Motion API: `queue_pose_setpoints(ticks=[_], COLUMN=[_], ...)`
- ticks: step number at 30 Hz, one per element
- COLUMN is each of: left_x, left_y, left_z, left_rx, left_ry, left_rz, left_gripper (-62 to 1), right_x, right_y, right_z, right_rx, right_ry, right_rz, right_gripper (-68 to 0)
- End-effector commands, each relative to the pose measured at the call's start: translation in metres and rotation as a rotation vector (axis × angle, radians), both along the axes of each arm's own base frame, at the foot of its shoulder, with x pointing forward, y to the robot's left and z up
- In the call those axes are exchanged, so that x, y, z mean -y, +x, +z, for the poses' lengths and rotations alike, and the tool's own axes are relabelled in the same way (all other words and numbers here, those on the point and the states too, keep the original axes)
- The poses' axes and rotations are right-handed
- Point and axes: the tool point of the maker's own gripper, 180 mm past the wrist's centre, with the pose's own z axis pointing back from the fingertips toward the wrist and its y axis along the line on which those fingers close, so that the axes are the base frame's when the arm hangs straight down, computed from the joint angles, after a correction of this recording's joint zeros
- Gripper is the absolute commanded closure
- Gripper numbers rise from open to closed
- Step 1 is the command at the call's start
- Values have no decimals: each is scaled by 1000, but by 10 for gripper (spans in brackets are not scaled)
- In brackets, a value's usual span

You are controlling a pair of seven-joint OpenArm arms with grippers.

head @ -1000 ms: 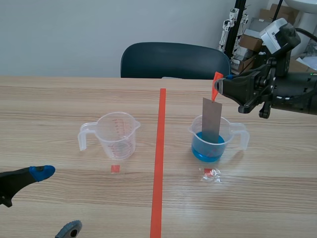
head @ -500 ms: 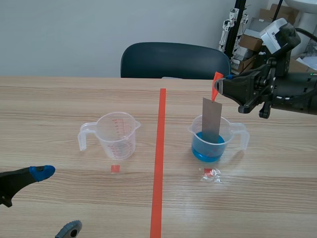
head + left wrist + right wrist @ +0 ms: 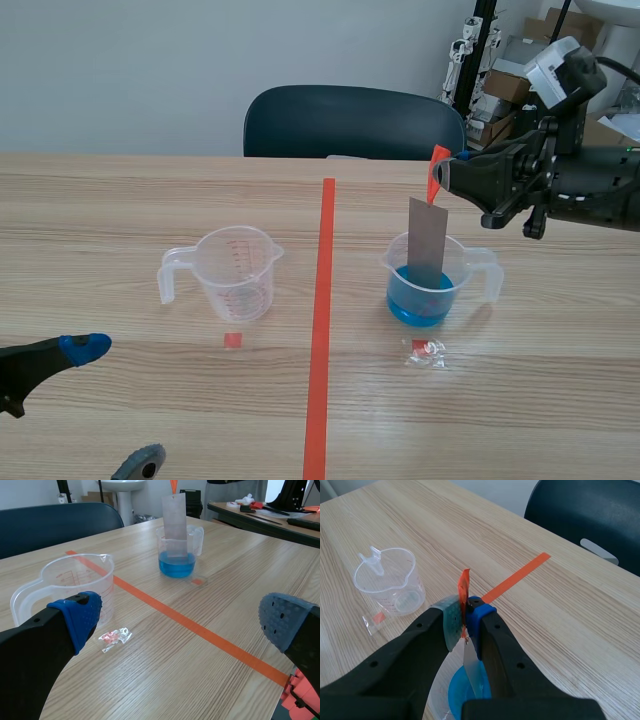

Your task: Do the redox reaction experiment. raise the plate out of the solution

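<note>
The right jaws clamp the grey plate (image 3: 427, 240) by its orange tag (image 3: 436, 172), upright, its lower end in the blue liquid (image 3: 420, 303) of the cup (image 3: 488, 272) (left jaws spread wide, empty).

Hard to spot any change across the last second. No rise seen in the plate (image 3: 428, 240), lower end in the blue liquid (image 3: 418, 302) of the cup (image 3: 487, 272) as before. No shift either in the right gripper (image 3: 446, 172) pinching its top.
</note>
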Motion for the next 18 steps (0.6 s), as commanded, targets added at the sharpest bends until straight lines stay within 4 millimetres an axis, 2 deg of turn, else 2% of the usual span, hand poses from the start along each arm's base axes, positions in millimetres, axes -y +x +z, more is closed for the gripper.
queue_pose_setpoints(ticks=[1, 18], left_x=[1, 1], left_y=[2, 2], left_z=[7, 8], left_rx=[23, 24], left_ry=[-15, -16], left_rz=[-4, -4], left_gripper=[-623, -623], right_x=[2, 1], right_y=[3, 4], right_z=[6, 14], right_rx=[14, 44], right_ry=[0, 34], right_rz=[-2, -6], right_gripper=[-4, -4])
